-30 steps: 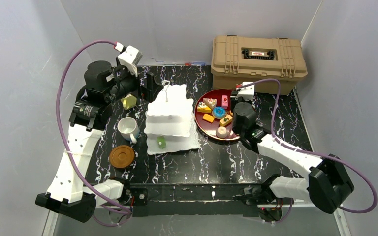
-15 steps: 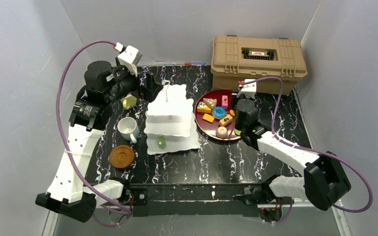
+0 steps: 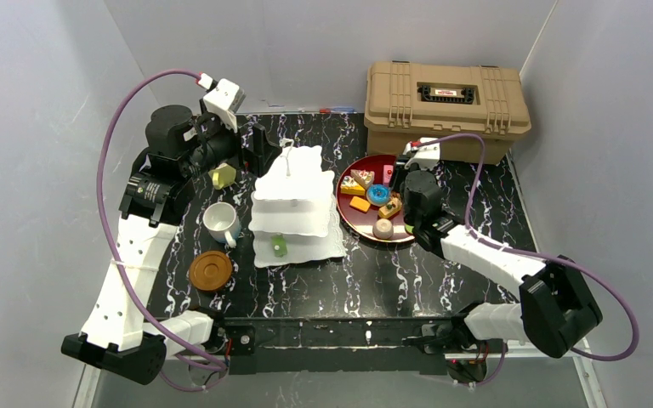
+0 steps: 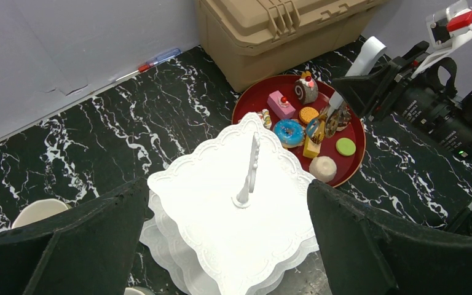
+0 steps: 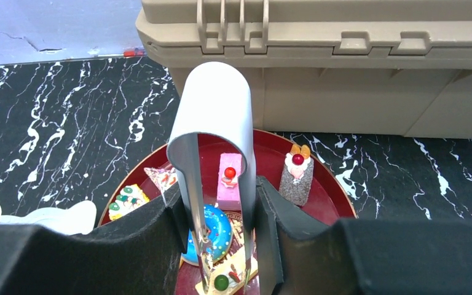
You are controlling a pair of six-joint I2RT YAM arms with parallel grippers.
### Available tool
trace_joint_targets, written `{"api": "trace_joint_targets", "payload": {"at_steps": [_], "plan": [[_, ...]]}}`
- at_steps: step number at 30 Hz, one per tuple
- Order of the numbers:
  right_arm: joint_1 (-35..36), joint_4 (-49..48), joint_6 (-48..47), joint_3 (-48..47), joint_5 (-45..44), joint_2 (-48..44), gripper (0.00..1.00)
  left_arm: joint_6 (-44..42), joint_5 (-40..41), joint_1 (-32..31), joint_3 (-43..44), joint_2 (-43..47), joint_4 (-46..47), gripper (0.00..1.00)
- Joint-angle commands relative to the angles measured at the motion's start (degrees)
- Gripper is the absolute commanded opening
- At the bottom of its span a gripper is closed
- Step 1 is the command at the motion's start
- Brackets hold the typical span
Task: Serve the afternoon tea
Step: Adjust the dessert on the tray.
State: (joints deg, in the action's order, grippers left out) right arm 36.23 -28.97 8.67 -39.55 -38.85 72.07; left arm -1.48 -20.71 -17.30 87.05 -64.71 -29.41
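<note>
Marble table [image 3: 374,274] (stand [image 3: 293,217], tray [image 3: 372,164], case [image 3: 446,106])

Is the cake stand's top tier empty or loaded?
Empty: on the cake stand, the top tier is bare white around its post. A green pastry sits on the bottom tier.

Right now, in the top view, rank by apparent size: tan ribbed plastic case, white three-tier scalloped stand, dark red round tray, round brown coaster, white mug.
1. tan ribbed plastic case
2. white three-tier scalloped stand
3. dark red round tray
4. round brown coaster and white mug: look alike, unranked
</note>
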Motion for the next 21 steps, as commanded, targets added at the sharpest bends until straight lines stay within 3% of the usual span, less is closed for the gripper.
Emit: {"api": "trace_joint_targets", "payload": {"at_steps": [1,21], "plan": [[-0.1,-4.9,1.8,-2.3,-0.4,0.4,0.46,-0.1,-0.4,0.4,0.4,1.6,-0.2,0.99],[3.0,-5.2,-1.5,-1.5,-6.3,1.8,0.54,0.9,-1.0,0.3,0.5,1.2,0.4,0.99]]}}
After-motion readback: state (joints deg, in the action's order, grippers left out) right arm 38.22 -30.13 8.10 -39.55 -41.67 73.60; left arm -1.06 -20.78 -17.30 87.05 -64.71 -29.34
